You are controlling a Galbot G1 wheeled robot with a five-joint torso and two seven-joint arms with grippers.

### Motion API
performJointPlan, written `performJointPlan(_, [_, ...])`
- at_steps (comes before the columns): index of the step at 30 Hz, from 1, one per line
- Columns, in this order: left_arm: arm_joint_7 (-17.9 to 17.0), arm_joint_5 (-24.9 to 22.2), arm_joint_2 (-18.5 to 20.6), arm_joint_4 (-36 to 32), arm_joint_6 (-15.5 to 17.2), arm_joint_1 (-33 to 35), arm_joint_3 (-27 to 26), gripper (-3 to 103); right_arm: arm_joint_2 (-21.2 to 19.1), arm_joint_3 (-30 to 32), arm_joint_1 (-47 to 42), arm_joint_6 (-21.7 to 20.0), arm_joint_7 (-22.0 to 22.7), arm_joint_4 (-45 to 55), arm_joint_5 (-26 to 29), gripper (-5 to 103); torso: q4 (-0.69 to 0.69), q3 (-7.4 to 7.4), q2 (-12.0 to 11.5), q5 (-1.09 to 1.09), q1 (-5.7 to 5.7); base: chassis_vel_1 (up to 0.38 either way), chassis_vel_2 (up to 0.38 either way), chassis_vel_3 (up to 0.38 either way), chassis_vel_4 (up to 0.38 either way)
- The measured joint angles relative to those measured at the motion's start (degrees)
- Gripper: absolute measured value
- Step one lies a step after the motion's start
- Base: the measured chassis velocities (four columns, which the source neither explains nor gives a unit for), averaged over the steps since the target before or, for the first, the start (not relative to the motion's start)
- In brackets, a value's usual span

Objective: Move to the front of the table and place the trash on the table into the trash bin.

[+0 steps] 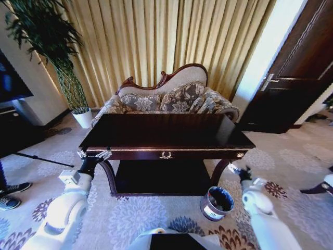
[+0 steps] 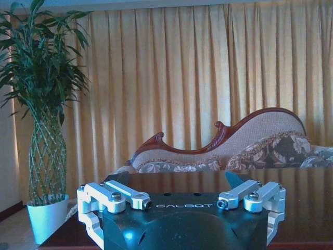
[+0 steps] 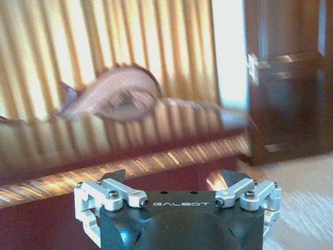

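Head view: table [image 1: 166, 133] dead ahead, sofa [image 1: 166, 96] behind its far edge. Trash bin [image 1: 217, 203] on the carpet by the table's front right leg. Left gripper [image 1: 94, 154] at the front left corner, right gripper [image 1: 239, 171] below the front right corner.

Left wrist view: left gripper [image 2: 179, 185] fingers spread wide, holding nothing, over the tabletop [image 2: 208, 182].

Right wrist view: right gripper [image 3: 177, 177] also wide open, empty, facing the table's front edge [image 3: 130, 169].

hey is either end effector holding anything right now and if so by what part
Nothing is held. The left end effector at the table's front left corner and the right end effector above the trash bin are both open and empty.
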Motion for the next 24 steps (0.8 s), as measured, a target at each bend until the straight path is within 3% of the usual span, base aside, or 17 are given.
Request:
performJointPlan(3, [0.0, 0.1, -0.2, 0.3, 0.0, -0.1, 0.4, 100, 1.6, -0.4, -3.4, -1.9, -0.2, 11.0, -0.8, 100, 0.01, 0.00, 0.0, 0.01, -0.01, 0.000, 0.000, 0.000, 0.000])
performJointPlan(9, [0.0, 0.1, -0.1, 0.3, 0.0, 0.2, 0.4, 100, 2.3, -4.4, -5.0, -5.1, -3.1, 22.5, -3.5, 100, 0.03, 0.00, 0.0, 0.01, 0.00, 0.000, 0.000, 0.000, 0.000])
performJointPlan(17, [0.0, 0.1, -0.3, -0.5, 0.3, 0.4, 0.5, 100, 2.2, -4.9, -5.1, -7.3, -4.9, 23.9, -6.1, 100, 0.03, 0.01, 0.0, 0.02, 0.00, 0.000, 0.000, 0.000, 0.000])
performJointPlan(24, [-1.1, -1.6, -0.3, -2.8, 3.7, 0.0, 0.5, 100, 2.5, -4.0, -6.3, -7.1, -4.9, 22.1, -6.2, 100, 0.02, 0.02, 0.0, 0.02, 0.01, 0.015, -0.015, -0.015, 0.023])
